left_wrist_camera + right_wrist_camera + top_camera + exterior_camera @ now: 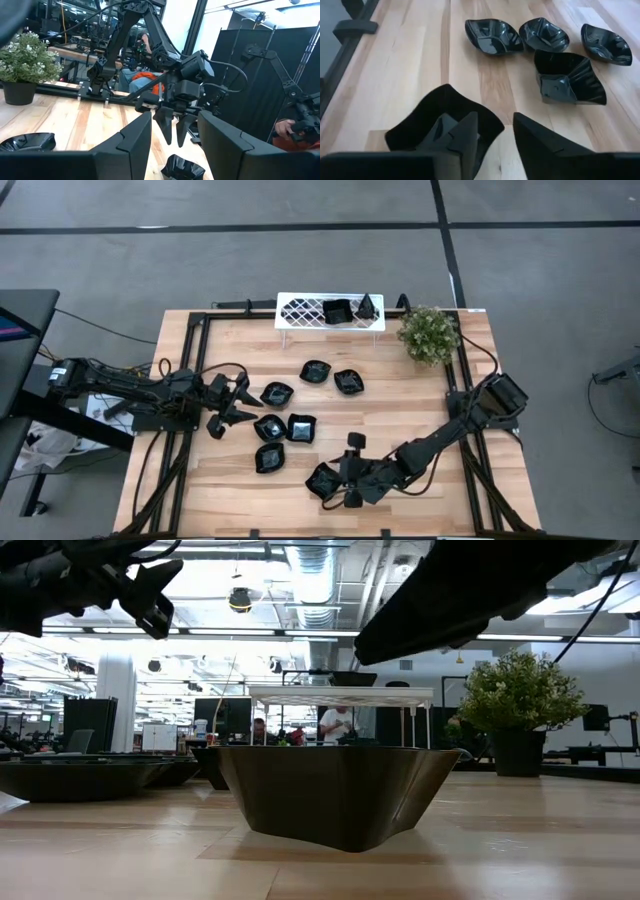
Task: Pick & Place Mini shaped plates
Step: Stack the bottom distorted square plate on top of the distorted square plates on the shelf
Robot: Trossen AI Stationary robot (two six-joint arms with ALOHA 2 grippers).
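Several glossy black mini plates lie on the wooden table, among them one (315, 370), one (269, 427) and one (268, 458). Two more (338, 311) sit on the white lattice tray (300, 310). My right gripper (335, 478) is open and points down over the near plate (427, 125). One finger (465, 132) is over its hollow and the other (540, 145) is outside its rim. The left wrist view shows these fingers (165, 125) just above that plate (182, 169). My left gripper (243, 402) is open and empty above the table's left side.
A small green plant (430, 333) in a dark pot stands at the far right, beside the tray. Dark frame rails (190, 370) run along the table's edges. In the low view one plate (340, 795) fills the foreground. People show in the room beyond.
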